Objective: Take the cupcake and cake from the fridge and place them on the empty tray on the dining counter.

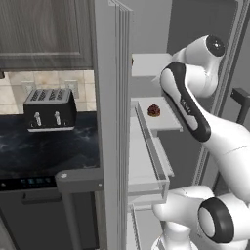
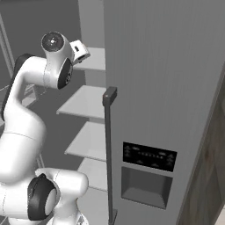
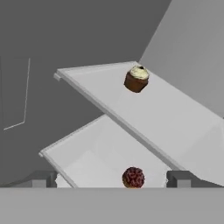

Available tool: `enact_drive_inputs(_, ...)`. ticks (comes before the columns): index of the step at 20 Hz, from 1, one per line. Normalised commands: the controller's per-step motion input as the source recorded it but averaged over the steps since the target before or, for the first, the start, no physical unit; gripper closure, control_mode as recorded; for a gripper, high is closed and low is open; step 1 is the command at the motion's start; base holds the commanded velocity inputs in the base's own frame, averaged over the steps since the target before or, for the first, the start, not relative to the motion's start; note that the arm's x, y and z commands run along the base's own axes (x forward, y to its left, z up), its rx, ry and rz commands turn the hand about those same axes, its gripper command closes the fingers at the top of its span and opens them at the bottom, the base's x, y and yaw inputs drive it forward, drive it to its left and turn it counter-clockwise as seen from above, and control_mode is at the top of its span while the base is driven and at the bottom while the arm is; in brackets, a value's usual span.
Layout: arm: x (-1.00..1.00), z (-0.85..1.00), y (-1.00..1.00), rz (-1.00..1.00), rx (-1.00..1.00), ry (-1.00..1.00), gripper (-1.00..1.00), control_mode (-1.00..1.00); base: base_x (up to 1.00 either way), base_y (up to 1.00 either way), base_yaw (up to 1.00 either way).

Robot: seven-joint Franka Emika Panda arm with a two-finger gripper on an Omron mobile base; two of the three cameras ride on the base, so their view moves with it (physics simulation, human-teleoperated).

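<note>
1. The tool (image 3: 112, 179) hangs inside the open fridge (image 2: 167, 88), its two dark fingertips (image 3: 181, 178) spread wide apart, gripping nothing.
2. Right between those tips sits the cake (image 3: 133, 177), small, round and dark brown with a reddish speckled top. It rests on the lower white shelf (image 3: 87, 157) of the fridge. Whether the tips are level with it or short of it, I cannot tell from here.
3. From the left of the base the same cake (image 1: 154, 110) sits near the middle of that shelf, just beyond the arm's (image 1: 190, 107) dark-banded forearm.
4. One shelf up and farther back in the fridge stands the cupcake (image 3: 136, 78), pale cream on top with a brown wrapper, near the back edge of the upper shelf (image 3: 175, 113).
5. Left of the fridge's open door (image 1: 112, 122), a black toaster (image 1: 50, 109) stands on the dark tabletop (image 1: 49, 151) under wood-grain cabinets (image 1: 44, 34).
</note>
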Motion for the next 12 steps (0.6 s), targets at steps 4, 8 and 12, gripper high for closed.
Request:
enact_drive_inputs(4, 0.42, 0.08, 0.12, 0.00, 0.00, 0.01, -1.00, -1.00, 0.00, 0.00, 0.00)
enact_drive_inputs(8, 0.52, 0.12, 0.00, 0.00, 0.00, 0.07, -1.00, -1.00, 0.00, 0.00, 0.00)
enact_drive_inputs(12, 0.54, 0.05, 0.03, 0.00, 0.02, 0.10, -1.00, -1.00, 0.00, 0.00, 0.00)
